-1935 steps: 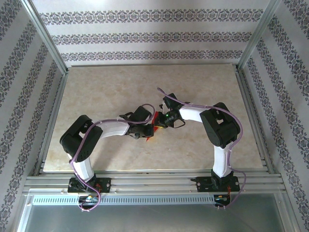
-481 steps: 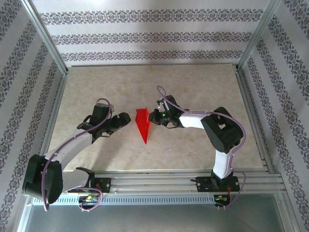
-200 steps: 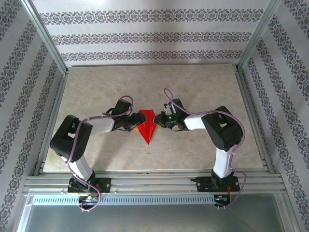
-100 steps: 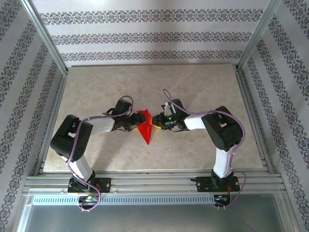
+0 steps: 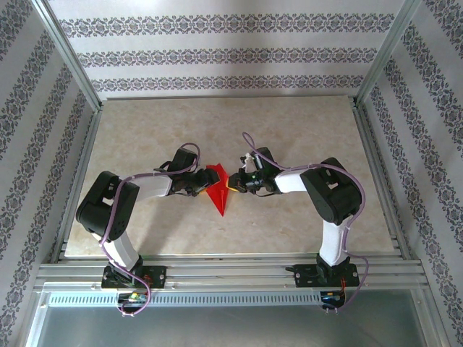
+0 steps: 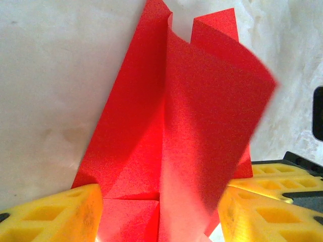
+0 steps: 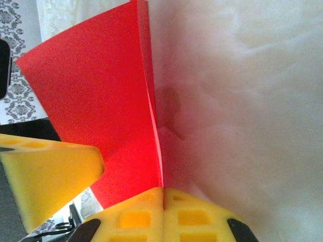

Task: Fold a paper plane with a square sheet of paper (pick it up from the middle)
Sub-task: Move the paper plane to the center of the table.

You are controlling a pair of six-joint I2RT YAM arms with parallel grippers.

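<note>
Tip of the paper plane [image 5: 218,191] points at the arm bases [image 5: 134,275]; you've got it lying mid-table, wide end away from them. Either side of the wide half: left claw [image 5: 197,185] touching the left edge, right claw [image 5: 235,183] touching the right edge, facing each other across it. Marbled tabletop [image 5: 289,137] beyond.

Left wrist view: left claw is spread apart, nothing gripped, its yellow fingers [image 6: 50,214] straddling the plane's wide end. Red corners run under both fingers; can't tell if they press down. Past them one half lies flat, the other flap stands up from the centre crease and curls right.

Right wrist view: right claw is closed down on that raised flap, red sheet running between its two fingers [image 7: 50,174].

Hard to read: the pinch point is in view, but the fingers cover what's between them, so you can't see how much paper it has. Overhead, creases and layers are too small to make out, and the claws cover the plane's side edges. Dark shape [image 6: 318,113] at the left wrist view's right edge is cropped, unidentifiable.
</note>
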